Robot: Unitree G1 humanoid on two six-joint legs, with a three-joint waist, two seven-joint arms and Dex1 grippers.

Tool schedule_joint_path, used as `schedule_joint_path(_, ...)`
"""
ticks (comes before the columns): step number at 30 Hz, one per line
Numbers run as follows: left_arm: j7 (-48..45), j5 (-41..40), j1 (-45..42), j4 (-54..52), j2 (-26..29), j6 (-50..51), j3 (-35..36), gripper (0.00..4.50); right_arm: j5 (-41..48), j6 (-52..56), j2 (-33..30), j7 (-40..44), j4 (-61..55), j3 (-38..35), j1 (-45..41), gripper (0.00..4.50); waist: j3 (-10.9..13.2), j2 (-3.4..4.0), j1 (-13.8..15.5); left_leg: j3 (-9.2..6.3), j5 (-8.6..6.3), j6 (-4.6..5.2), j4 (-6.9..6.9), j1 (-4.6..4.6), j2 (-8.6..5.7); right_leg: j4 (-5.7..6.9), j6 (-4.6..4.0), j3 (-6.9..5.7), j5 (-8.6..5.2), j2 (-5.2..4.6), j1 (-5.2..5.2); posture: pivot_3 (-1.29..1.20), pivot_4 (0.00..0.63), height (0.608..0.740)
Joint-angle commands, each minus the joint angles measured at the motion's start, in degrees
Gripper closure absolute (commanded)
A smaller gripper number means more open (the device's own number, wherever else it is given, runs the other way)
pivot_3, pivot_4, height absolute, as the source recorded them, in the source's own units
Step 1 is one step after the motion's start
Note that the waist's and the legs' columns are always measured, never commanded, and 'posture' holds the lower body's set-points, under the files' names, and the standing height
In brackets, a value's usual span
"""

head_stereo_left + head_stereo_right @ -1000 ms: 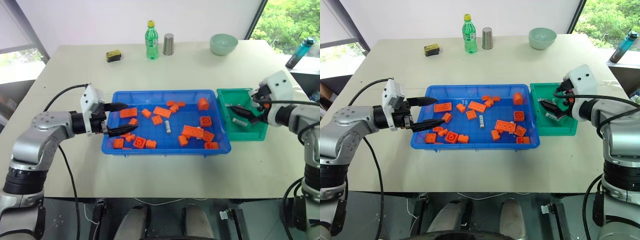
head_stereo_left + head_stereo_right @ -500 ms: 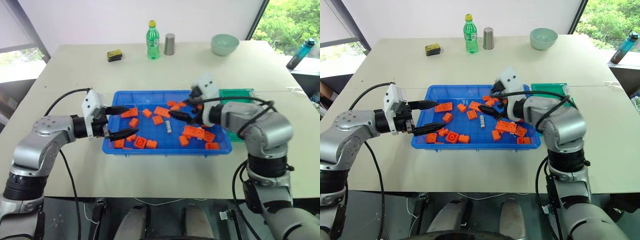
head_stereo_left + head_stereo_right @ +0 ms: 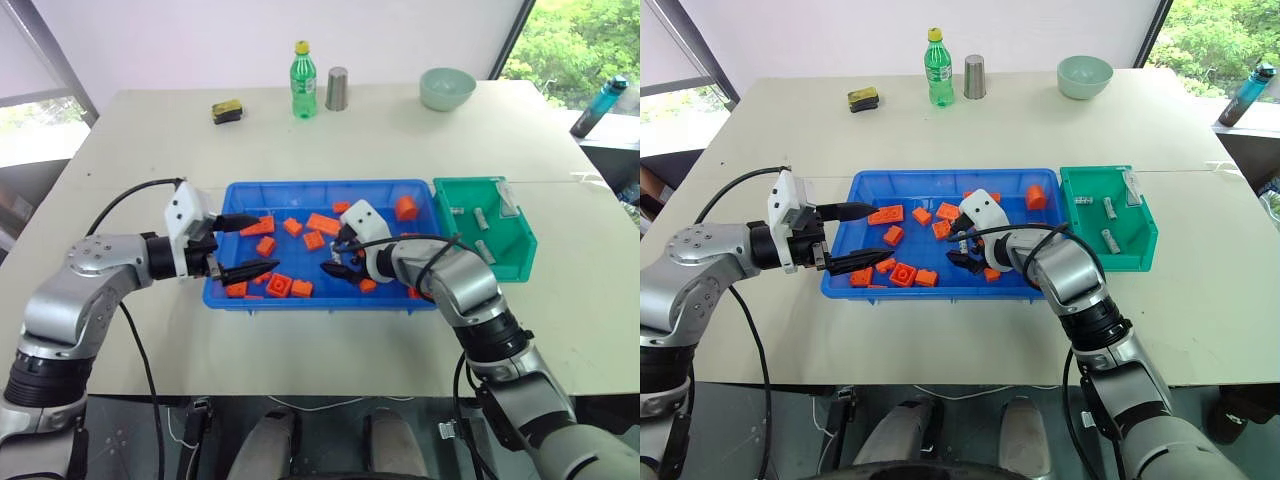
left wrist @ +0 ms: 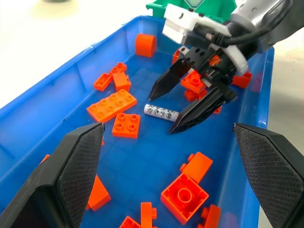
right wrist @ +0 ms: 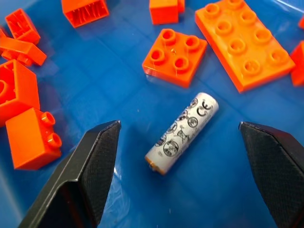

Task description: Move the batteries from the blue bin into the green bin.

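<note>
A silver battery (image 5: 182, 132) lies flat on the floor of the blue bin (image 3: 300, 186), among orange bricks (image 3: 324, 223). My right gripper (image 3: 335, 256) is open and low over it, one finger (image 5: 90, 171) on each side of the battery, not touching it. My left gripper (image 3: 263, 243) hovers open over the bin's left end, with nothing between its fingers (image 4: 78, 164). The green bin (image 3: 506, 264) stands against the blue bin's right side and holds three batteries (image 3: 480, 217).
At the table's far edge stand a green bottle (image 3: 303, 80), a metal cup (image 3: 337, 88), a pale green bowl (image 3: 447, 88) and a yellow-black sponge (image 3: 228, 111). A blue water bottle (image 3: 598, 105) lies at the far right.
My right gripper has swung left from the green bin into the blue bin and sunk down over the battery. The left gripper has stayed where it was.
</note>
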Motion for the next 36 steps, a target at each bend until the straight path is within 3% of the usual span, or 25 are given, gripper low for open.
schedule_joint_path(1, 0.03, -0.82, -0.62, -1.11, 0.47, -0.17, 1.92, 0.0, -0.62, -1.62, -0.76, 0.65, -0.92, 0.54, 1.04, 2.08, 0.0, 0.0, 0.03, 0.0, 0.0, 0.0, 0.0, 0.0, 0.0, 0.0, 0.0, 0.0, 0.0, 0.0, 0.0, 0.0, 0.15, 0.727)
schedule_joint_path(5, -0.13, -0.72, -1.24, -0.53, 0.34, -0.37, 1.69, 0.0, 0.71, 0.38, -0.98, 0.9, -3.35, -1.65, 0.95, 4.03, 0.0, 0.0, -0.03, 0.0, 0.0, 0.0, 0.0, 0.01, 0.0, 0.0, 0.0, 0.0, 0.0, 0.01, 0.01, 0.0, 0.15, 0.727)
schedule_joint_path(11, -0.71, -0.2, -1.87, 0.69, -0.12, -1.26, 0.99, 0.0, 7.95, 9.45, -0.99, 1.02, -9.33, -14.79, -3.17, 4.03, 0.0, 0.0, 0.16, 0.0, 0.0, 0.0, 0.0, 0.0, 0.0, 0.0, 0.0, 0.0, 0.0, 0.01, 0.01, 0.0, 0.15, 0.727)
schedule_joint_path(16, -1.33, 0.4, -2.96, 2.14, -1.25, -2.16, -0.16, 0.0, 11.28, 18.11, -10.46, 0.81, -11.85, -30.11, -7.52, 4.03, 0.0, 0.0, 0.76, -0.02, 0.0, 0.0, 0.03, -0.01, -0.05, -0.01, 0.0, -0.02, 0.0, -0.02, 0.05, 0.0, 0.15, 0.727)
schedule_joint_path(22, -2.49, 1.49, -4.21, 4.37, -2.6, -4.05, -1.78, 0.0, 12.33, 20.05, -23.61, 2.71, -12.59, -36.53, -1.28, 4.03, 0.0, -0.03, 0.42, 0.08, -0.02, 0.04, 0.0, -0.01, -0.01, -0.05, 0.0, -0.03, 0.0, -0.02, 0.08, 0.0, 0.15, 0.727)
schedule_joint_path(26, -3.39, 1.92, -5.6, 5.66, -3.3, -4.6, -2.53, 0.0, 12.85, 19.81, -26.84, 2.97, -12.91, -38.92, 3.28, 4.03, 0.0, -0.02, 0.26, 0.3, -0.03, 0.07, -0.01, -0.01, 0.04, -0.06, 0.0, 0.0, 0.0, -0.04, 0.03, 0.0, 0.15, 0.727)
schedule_joint_path(30, -3.94, 2.46, -6.37, 6.41, -3.73, -5.1, -3.27, 0.0, 12.84, 18.56, -26.22, 2.13, -13.41, -38.3, 5.04, 2.45, 0.0, -0.03, 0.34, 0.34, -0.03, 0.07, -0.01, 0.03, 0.09, -0.05, 0.0, 0.0, 0.0, -0.01, 0.04, 0.0, 0.15, 0.727)
schedule_joint_path(33, -4.18, 2.56, -6.92, 6.46, -3.89, -4.84, -3.22, 0.0, 12.65, 14.16, -28.11, 4.04, -13.15, -35.65, 5.08, 0.96, 0.0, -0.03, 0.49, 0.32, -0.04, 0.08, 0.03, 0.02, 0.05, -0.05, 0.01, 0.0, 0.0, -0.04, 0.06, 0.0, 0.15, 0.727)
schedule_joint_path(36, -4.44, 2.68, -7.11, 6.53, -3.86, -4.77, -3.15, 0.0, 11.79, 5.68, -32.22, 9.61, -11.7, -30.59, 3.84, 0.96, 0.01, -0.02, 0.52, 0.29, -0.04, 0.08, 0.04, 0.02, 0.03, -0.06, 0.01, 0.0, 0.0, -0.05, 0.06, 0.0, 0.15, 0.727)
